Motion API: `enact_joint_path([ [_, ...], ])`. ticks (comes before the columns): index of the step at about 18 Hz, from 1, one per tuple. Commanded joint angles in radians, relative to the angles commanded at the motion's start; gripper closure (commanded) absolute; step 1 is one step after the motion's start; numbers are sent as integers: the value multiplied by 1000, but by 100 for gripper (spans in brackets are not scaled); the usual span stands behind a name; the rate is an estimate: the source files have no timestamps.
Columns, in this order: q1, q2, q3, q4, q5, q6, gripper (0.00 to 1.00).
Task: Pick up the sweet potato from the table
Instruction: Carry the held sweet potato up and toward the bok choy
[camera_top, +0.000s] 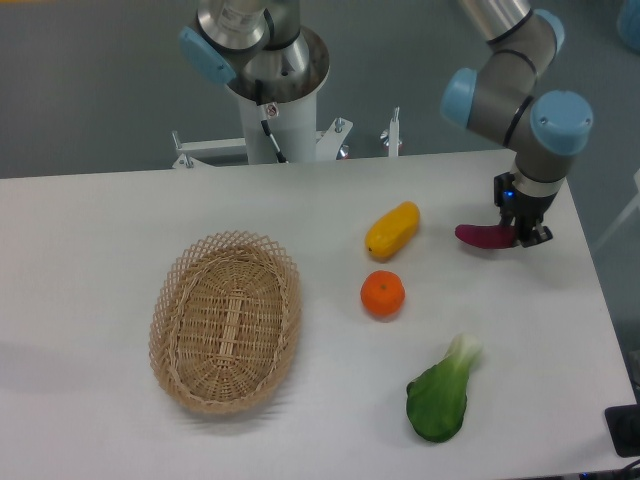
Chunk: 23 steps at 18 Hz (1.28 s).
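Look at the right side of the white desk (120, 215). Your end effector (527, 234) points down there, and its two fingers are closed on the right end of the sweet potato (483, 237). The sweet potato is purple and a bit curved. It lies almost flat, with its left end sticking out toward the middle of the desk. You cannot tell from this view if it is just off the desk or touching it.

To the left of the sweet potato you see a yellow fruit (392, 229). It lies tilted, with its top end up and to the right. The two are near each other but not touching.

Just below the yellow fruit sits a round orange (383, 294). It is close to the yellow fruit, with a small gap between them.

Lower down, near the front edge of the desk, lies a green leafy vegetable (440, 396). Its pale stem end points up and to the right, and its dark green leaves point down.

On the left half of the desk you see an oval basket (226, 321). It is well apart from the fruit and the sweet potato.

Behind the desk stands a white post (278, 115), the base of an arm. The arm (520, 85) that holds the end effector reaches in from the top right, with grey parts and light blue caps.
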Motion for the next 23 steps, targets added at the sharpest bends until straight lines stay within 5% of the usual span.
enact_joint_path([
  [7, -87, -77, 215, -23, -86, -272, 90],
  [14, -184, -69, 214, -26, -83, -395, 90],
  [23, -195, -80, 205, -26, -147, -393, 90],
])
